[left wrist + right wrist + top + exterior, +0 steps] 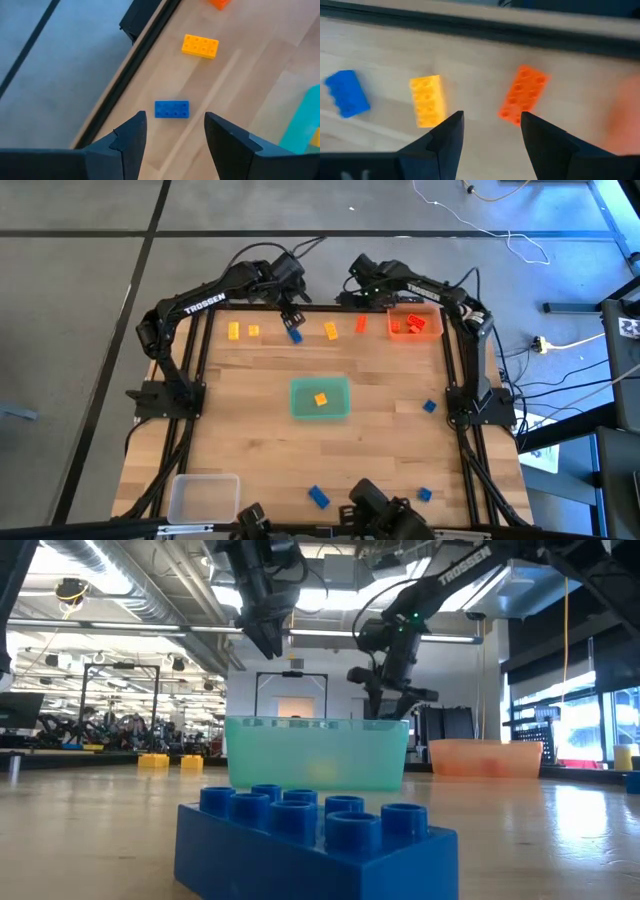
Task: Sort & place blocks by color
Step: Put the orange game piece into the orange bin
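Note:
My left gripper (292, 317) (175, 122) hangs open and empty above a blue block (294, 334) (171, 109) that lies flat near the table's far edge. My right gripper (360, 298) (492, 120) is open and empty above the far edge, over an orange-red block (361, 326) (523, 94) and a yellow block (331, 331) (427, 100). Two more yellow blocks (243, 331) lie at the far left. The orange tray (434, 332) holds orange-red blocks (412, 324). The green tray (300, 408) holds one yellow block (320, 398). Other blue blocks lie at the right (429, 407) and near the front edge (318, 497) (424, 494).
A clear tray (203, 498) stands at the near left corner. The green tray (317, 753) is mid-table and the orange tray (485, 755) is at the far right. A dark frame rail (145, 30) runs along the far edge. Bare wood lies between the trays.

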`<action>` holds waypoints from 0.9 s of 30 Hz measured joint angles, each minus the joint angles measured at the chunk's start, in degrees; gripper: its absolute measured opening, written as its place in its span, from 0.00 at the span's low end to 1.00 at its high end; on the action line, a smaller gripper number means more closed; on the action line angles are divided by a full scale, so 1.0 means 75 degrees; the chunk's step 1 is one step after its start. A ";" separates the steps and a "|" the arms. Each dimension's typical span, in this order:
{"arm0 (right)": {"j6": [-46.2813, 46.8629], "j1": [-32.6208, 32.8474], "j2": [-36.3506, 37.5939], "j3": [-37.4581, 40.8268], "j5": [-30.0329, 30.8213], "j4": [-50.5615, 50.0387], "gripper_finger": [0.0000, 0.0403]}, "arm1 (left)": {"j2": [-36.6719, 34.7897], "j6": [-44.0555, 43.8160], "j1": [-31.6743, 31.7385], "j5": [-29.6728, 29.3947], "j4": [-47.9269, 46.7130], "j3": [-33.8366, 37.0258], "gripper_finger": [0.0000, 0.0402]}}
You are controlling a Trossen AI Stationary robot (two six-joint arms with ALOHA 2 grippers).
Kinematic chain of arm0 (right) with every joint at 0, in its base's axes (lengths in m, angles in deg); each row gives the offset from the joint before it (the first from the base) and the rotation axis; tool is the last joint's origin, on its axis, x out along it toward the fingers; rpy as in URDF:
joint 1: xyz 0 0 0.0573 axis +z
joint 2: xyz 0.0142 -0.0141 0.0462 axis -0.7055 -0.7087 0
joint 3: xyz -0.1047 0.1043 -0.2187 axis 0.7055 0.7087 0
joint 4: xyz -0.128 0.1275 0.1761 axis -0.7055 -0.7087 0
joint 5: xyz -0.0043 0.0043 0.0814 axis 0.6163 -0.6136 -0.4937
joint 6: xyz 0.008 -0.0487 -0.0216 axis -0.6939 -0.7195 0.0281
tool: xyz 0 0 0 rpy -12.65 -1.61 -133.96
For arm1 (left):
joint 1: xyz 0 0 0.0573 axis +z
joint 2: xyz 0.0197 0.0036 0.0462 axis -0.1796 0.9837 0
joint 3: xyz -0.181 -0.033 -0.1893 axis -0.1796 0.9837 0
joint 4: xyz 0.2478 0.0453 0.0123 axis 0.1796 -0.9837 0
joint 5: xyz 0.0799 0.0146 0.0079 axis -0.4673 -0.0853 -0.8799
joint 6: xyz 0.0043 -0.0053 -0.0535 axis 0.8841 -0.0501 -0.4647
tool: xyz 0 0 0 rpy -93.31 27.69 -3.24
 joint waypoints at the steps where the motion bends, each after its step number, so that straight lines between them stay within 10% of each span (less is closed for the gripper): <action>1: 0.0105 0.0031 -0.0055 0.0000 -0.0130 0.0093 0.49 | 0.0000 0.0092 0.0055 0.0000 0.0000 0.0000 0.47; 27: 0.0765 0.0037 -0.1081 -0.0003 0.0336 -0.0134 0.49 | 0.0009 0.1048 0.0455 0.0152 -0.0003 0.0000 0.47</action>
